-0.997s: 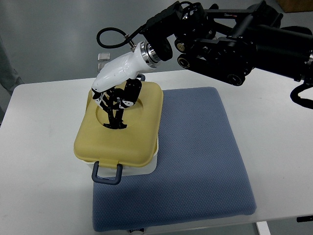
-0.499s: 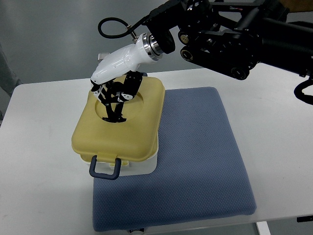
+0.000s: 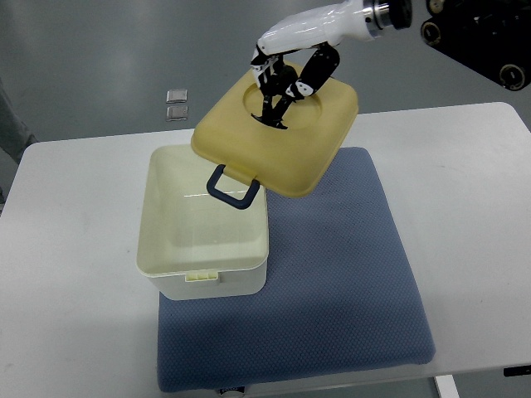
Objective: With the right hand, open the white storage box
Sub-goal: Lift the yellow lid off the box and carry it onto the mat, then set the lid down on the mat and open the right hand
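The white storage box stands open on the left part of the blue mat, its inside empty. My right hand comes in from the upper right and is shut on the yellow lid, fingers in the lid's round recess. The lid hangs tilted in the air above and to the right of the box, clear of it. Its dark blue handle dangles from the lid's lower edge over the box's far right corner. My left hand is out of view.
The white table carries the mat. Two small grey squares lie on the floor beyond the table's far edge. The right arm's black body fills the top right corner.
My right hand has lifted the yellow lid off the box and carried it up and to the right. The box now stands open.
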Robot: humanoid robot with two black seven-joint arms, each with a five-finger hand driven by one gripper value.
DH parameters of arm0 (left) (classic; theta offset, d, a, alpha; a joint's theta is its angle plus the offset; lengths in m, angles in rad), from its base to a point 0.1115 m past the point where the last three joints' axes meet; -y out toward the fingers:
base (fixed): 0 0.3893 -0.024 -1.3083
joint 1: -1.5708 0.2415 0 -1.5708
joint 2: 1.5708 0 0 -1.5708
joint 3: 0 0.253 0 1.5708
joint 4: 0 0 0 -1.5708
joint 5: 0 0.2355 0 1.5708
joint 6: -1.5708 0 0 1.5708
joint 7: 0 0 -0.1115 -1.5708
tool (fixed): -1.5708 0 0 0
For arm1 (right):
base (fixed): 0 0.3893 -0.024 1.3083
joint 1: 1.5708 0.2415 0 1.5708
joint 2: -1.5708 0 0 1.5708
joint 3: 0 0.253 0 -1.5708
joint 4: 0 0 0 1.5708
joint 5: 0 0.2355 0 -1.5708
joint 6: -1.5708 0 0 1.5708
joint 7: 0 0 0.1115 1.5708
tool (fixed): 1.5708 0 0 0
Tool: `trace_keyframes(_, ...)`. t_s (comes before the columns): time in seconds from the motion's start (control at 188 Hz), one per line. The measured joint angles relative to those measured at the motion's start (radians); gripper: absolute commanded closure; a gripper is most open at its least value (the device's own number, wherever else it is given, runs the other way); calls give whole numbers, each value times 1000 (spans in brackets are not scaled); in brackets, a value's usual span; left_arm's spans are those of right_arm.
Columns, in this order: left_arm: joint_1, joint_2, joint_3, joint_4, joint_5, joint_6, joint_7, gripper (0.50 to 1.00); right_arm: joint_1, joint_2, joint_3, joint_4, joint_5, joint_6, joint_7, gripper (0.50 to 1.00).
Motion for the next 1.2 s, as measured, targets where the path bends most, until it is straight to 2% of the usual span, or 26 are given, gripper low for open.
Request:
trace_keyframes(0.164, 0, 0, 0, 0, 0, 0, 0, 500, -66, -92, 0, -37, 4, -33, 5, 1000)
trace_keyframes(0.387, 0, 0, 0, 0, 0, 0, 0, 500, -188, -135, -1, -62, 5, -102, 6, 1000)
trace_keyframes(0.748, 0, 0, 0, 0, 0, 0, 0, 500, -331, -118, -13, -87, 3, -180, 6, 1000)
trace_keyframes(1.199, 0, 0, 0, 0, 0, 0, 0, 500, -425, -68, -19, -88, -3, -207, 6, 1000)
